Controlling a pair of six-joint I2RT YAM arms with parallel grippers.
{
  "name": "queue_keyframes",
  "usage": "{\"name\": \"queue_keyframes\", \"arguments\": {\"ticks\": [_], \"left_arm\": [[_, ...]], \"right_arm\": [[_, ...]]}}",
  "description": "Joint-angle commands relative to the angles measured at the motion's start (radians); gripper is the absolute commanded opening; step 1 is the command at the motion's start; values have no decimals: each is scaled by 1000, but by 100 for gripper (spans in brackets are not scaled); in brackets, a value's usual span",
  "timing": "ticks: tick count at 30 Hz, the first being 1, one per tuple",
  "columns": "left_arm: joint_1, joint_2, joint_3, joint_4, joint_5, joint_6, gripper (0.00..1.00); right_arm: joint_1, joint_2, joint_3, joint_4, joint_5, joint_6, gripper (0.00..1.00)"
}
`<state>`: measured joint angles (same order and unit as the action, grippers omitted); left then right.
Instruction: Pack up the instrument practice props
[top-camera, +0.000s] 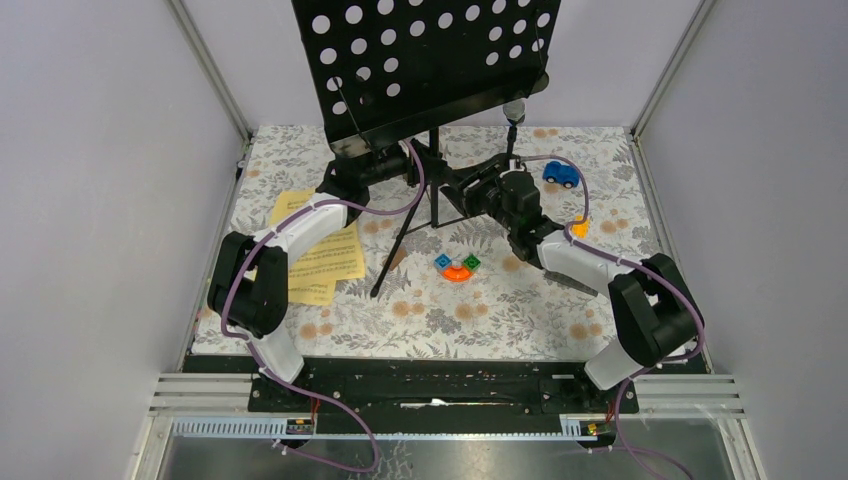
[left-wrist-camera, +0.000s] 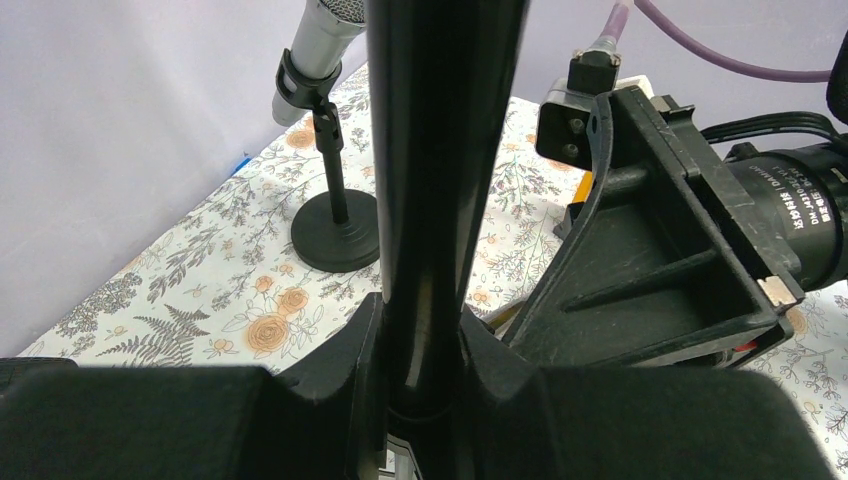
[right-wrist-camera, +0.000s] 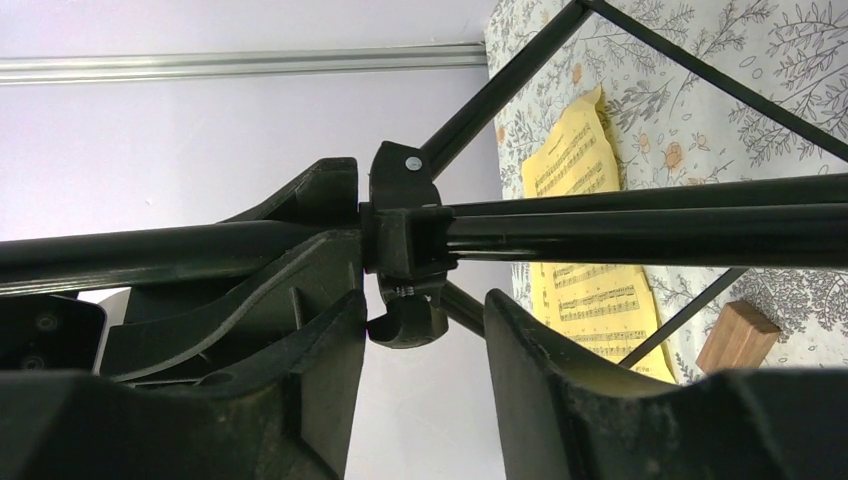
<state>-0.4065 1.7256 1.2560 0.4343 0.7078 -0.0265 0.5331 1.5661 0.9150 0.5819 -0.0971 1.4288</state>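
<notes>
The black perforated music rack (top-camera: 430, 60) stands at the back centre on a thin pole (top-camera: 434, 205) with tripod legs. My left gripper (top-camera: 418, 165) (left-wrist-camera: 420, 350) is shut on that pole (left-wrist-camera: 440, 150). From the right, my right gripper (top-camera: 462, 187) (right-wrist-camera: 425, 320) reaches the same pole, jaws open on either side of the clamp knob (right-wrist-camera: 405, 322). The left finger is against the knob and the right finger stands apart from it. Yellow sheet-music pages (top-camera: 322, 250) (right-wrist-camera: 590, 290) lie flat at the left. A silver microphone (left-wrist-camera: 322, 40) sits in a short round-based holder (left-wrist-camera: 335, 235) behind the rack.
A small blue toy car (top-camera: 561, 174) is at the back right. An orange curved toy block (top-camera: 457, 268) lies in the middle, near the tripod legs. A small wooden block (right-wrist-camera: 738, 335) shows in the right wrist view. Grey walls close in on three sides of the floral mat (top-camera: 450, 310).
</notes>
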Motion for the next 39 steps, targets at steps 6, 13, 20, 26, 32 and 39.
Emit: {"name": "queue_keyframes", "arguments": {"ticks": [6, 13, 20, 26, 32, 39], "left_arm": [[15, 40, -17, -120, -31, -94, 0], [16, 42, -15, -123, -26, -99, 0], [16, 43, -13, -123, -23, -99, 0], [14, 47, -9, -123, -13, -103, 0], [9, 49, -8, -124, -10, -101, 0], [9, 46, -6, -128, -8, -101, 0]], "right_arm": [[-6, 41, 45, 66, -63, 13, 46], [-6, 64, 52, 96, -108, 28, 36], [-6, 61, 63, 86, -107, -36, 5], [-5, 42, 156, -90, -106, -319, 0], [25, 18, 231, -272, -46, -687, 0], [127, 32, 248, -285, -1, -1179, 0]]}}
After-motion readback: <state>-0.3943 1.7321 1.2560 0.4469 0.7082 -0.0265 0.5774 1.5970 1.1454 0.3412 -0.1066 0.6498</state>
